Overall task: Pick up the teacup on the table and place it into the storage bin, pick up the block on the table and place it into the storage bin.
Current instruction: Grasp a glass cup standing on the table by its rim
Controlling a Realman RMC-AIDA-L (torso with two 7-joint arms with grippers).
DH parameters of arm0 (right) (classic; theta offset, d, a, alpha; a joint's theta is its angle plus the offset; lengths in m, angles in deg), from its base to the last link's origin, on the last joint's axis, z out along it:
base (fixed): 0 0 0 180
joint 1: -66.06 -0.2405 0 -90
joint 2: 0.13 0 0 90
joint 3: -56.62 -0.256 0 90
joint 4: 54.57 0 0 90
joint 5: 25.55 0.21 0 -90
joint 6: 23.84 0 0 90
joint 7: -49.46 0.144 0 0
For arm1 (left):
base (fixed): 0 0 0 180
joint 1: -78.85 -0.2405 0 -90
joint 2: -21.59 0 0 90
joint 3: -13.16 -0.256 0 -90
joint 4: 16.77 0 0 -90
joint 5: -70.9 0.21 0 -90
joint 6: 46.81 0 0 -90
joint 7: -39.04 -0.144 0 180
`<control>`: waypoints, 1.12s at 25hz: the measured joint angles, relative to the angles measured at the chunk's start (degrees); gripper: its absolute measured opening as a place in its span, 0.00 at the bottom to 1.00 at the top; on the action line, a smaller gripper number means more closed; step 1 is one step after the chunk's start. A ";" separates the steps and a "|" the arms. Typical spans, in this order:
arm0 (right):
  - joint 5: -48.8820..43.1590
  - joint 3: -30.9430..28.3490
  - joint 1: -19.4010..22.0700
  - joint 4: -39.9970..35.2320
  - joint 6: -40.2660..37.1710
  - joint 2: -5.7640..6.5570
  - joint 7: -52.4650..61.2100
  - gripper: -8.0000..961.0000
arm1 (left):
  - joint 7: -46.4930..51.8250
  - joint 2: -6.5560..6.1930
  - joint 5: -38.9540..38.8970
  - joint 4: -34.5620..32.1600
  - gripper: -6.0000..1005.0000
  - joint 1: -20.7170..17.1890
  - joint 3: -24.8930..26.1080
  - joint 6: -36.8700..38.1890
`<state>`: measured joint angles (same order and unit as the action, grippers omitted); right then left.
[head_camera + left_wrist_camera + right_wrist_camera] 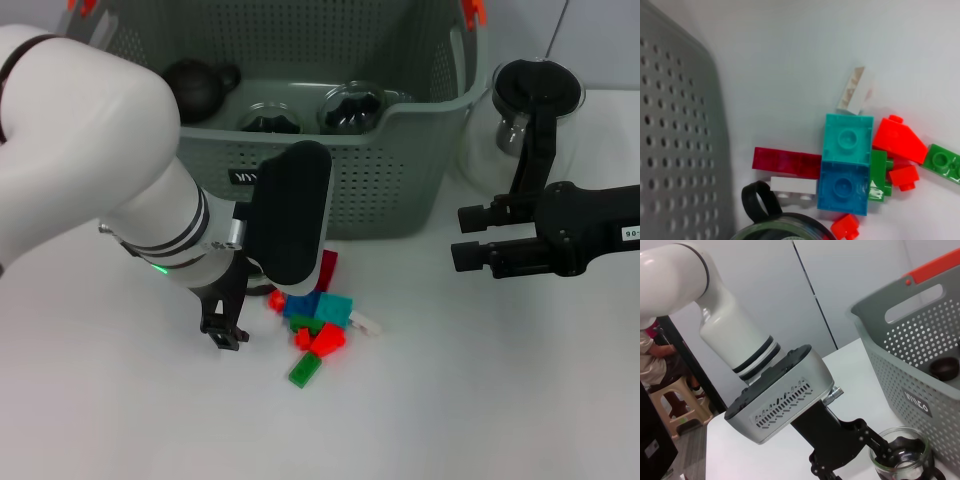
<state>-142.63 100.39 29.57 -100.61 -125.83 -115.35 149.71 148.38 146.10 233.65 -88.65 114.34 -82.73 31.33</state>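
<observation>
White tabletop: only the right wrist view shows the left gripper open next to one glass teacup. About ten blocks lie just beside it, one storage bin behind. The right gripper hangs open, empty.

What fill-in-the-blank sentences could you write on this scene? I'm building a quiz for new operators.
1. The left end effector is next to a glass ___ with a black handle.
2. The storage bin has handle clips coloured ___.
3. The glass pot stands on the table on the bin's ___ side, by the robot's own sides.

Missing words: teacup; orange; right.
</observation>
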 joint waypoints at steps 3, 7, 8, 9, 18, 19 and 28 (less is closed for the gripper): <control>-0.04 0.00 0.06 0.07 0.09 0.00 -0.06 0.72 | 0.42 -0.03 0.12 0.49 0.76 0.37 -0.41 0.00; -0.07 0.00 0.05 0.08 0.12 0.00 -0.15 0.72 | 0.68 -0.08 0.19 0.60 0.76 0.52 -0.48 0.00; -0.07 0.00 0.06 0.08 0.13 0.00 -0.18 0.72 | 0.68 -0.08 0.19 0.60 0.75 0.52 -0.50 0.00; -0.08 0.00 0.07 0.08 0.13 0.00 -0.19 0.72 | 0.69 -0.07 0.21 0.60 0.75 0.53 -0.52 0.00; -0.07 0.00 0.12 0.08 0.13 0.00 -0.23 0.72 | 0.70 0.00 0.29 0.69 0.75 0.54 -0.64 0.27; -0.06 0.00 0.13 0.10 0.13 0.01 -0.23 0.72 | 0.70 0.02 0.29 0.69 0.75 0.54 -0.66 0.42; -0.03 -0.11 0.20 0.16 0.13 0.12 -0.23 0.72 | 1.37 0.01 0.70 0.64 0.74 0.70 -1.45 0.95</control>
<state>-142.66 100.28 29.77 -100.45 -125.70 -115.24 149.48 149.75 146.12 234.35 -88.01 115.04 -84.18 32.29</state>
